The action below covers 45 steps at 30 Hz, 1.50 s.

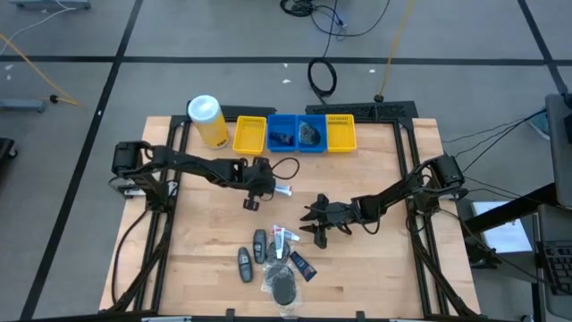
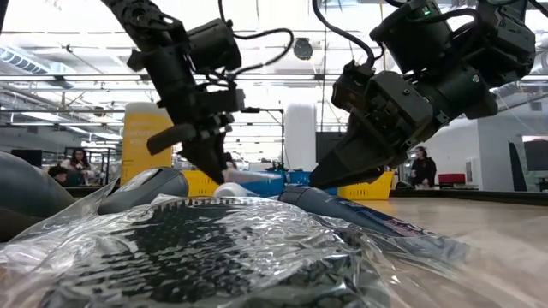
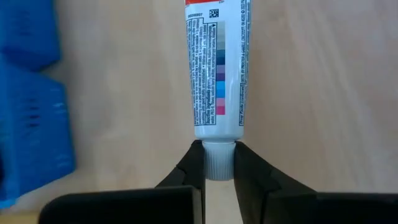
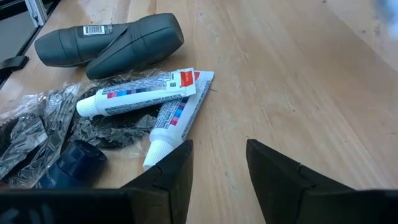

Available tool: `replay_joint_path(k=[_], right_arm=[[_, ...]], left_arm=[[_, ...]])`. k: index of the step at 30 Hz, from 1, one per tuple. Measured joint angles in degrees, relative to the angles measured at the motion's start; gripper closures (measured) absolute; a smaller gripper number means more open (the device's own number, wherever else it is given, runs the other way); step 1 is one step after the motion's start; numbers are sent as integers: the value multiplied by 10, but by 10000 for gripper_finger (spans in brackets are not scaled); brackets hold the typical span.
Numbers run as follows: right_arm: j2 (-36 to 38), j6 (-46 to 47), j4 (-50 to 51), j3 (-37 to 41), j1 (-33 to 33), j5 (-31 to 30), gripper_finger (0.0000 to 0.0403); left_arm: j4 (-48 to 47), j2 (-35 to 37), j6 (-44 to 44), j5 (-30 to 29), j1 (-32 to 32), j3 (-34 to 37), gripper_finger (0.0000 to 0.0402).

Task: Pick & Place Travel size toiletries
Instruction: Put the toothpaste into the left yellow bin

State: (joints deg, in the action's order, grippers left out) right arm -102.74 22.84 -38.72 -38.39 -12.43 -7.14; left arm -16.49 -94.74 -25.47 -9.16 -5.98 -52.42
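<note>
At the middle of the pale wooden counter (image 1: 375, 268), the left pincer (image 3: 219, 163) is clenched on the ribbed white cap of a small white printed tube (image 3: 217, 68), one of the travel size toiletries. In the left wrist view the tube's long axis runs straight out from the pincer, cap end between the jaws and the crimped end farthest away, so the tube is in line with the fingers rather than across them. In the high view that tube (image 1: 281, 190) sticks out toward the right arm's side. Whether it rests on the wood or is just clear of it, I cannot tell.

The next move, as I judge it, is a carry toward the back edge, where a row of small plastic bins stands: a yellow bin (image 1: 249, 134), two blue bins (image 1: 298, 134) and another yellow bin (image 1: 341, 132). The left arm is the nearer one to them. The blue bins hold dark items that I cannot identify; the yellow ones look bare as far as can be seen. A tall yellow canister with a white lid (image 1: 207, 120) stands just beside the row.

The right pincer (image 4: 217, 165) hangs released, near the remaining heap at the front: two more white tubes (image 4: 140, 93), crossed one over the other, two dark grey oval bottles (image 4: 106, 40), and black puffs in crinkled clear wrap (image 4: 31, 124). The nearer tube's cap points toward the right pincer.
</note>
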Motion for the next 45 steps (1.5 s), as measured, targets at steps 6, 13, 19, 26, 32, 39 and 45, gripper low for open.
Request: replay_joint_path(k=[6,13,19,26,32,39,45], right_arm=[[0,0,0,0,0,0,261],[0,0,-1,0,0,0,261],[0,4,-1,0,0,0,261],[0,4,-1,0,-1,0,261],[0,3,-1,0,-1,0,261],[0,3,-1,0,-1,0,261],[0,2,-1,0,-1,0,261]], left_arm=[[0,50,35,-54,0,0,356],[42,98,59,-91,-5,-1,362],[39,106,68,-171,-32,-1,358],[4,106,124,-187,-102,-1,362],[3,106,161,-147,-160,-1,362],[2,106,205,-134,-211,-1,353],[2,106,237,-121,-243,-1,361]])
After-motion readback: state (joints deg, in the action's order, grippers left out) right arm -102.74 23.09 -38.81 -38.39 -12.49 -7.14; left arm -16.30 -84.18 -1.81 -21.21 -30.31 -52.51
